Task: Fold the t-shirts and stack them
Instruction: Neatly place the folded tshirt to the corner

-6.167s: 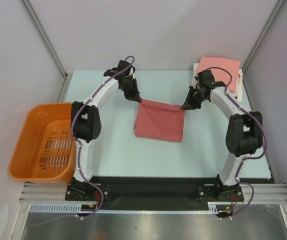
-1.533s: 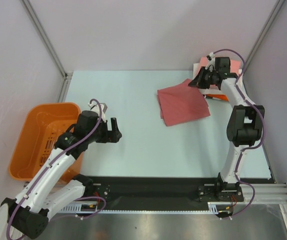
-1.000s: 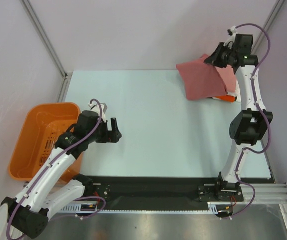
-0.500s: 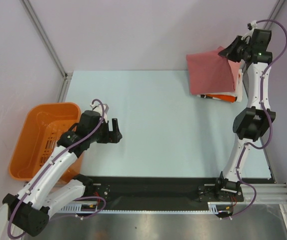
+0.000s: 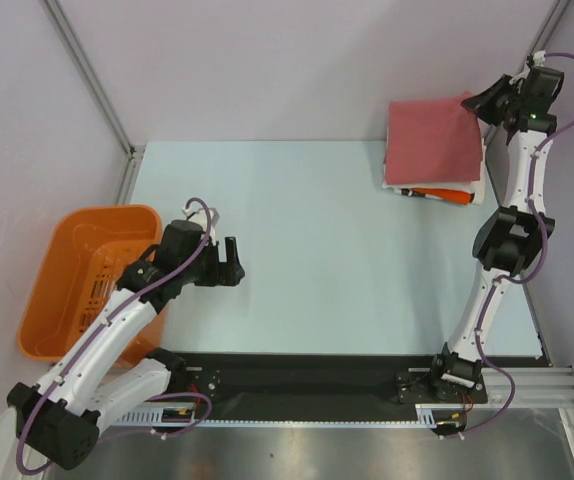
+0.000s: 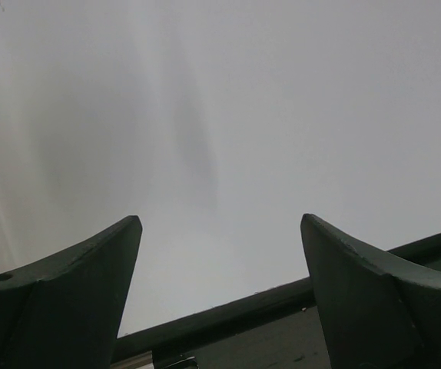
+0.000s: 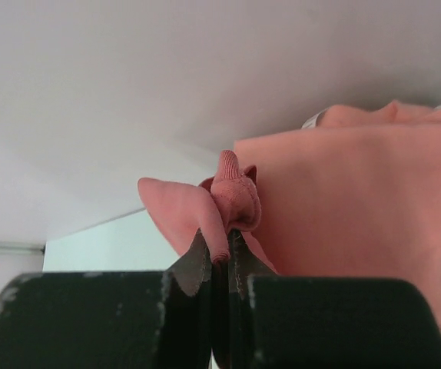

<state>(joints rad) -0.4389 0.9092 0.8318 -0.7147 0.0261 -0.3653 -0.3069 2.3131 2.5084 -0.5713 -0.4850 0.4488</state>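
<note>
Basket (image 5: 47, 290): orange plastic, off the table's (image 5: 317, 220) left edge, just beside the left arm; only its slotted floor and walls showed.
Stack (image 5: 437, 192): folded tees at the table's far right corner; orange and white edges showed along its near side.
Red tee (image 5: 432, 140): folded, spread over the top of the stack and covering most of it; its far right corner was raised toward the wall.
Right gripper (image 5: 475, 103): at that raised corner, arm stretched far up and back; the fingers were pressed together on a bunched fold of the red tee (image 7: 232, 196), as the right wrist view (image 7: 220, 242) showed. The rest of the cloth lay away from the fingers toward the table.
Left gripper (image 5: 233, 262): low over the near left part of the table, near the basket and well apart from the tees; in the left wrist view (image 6: 220, 219) its fingers stood spread with only bare table between them.
</note>
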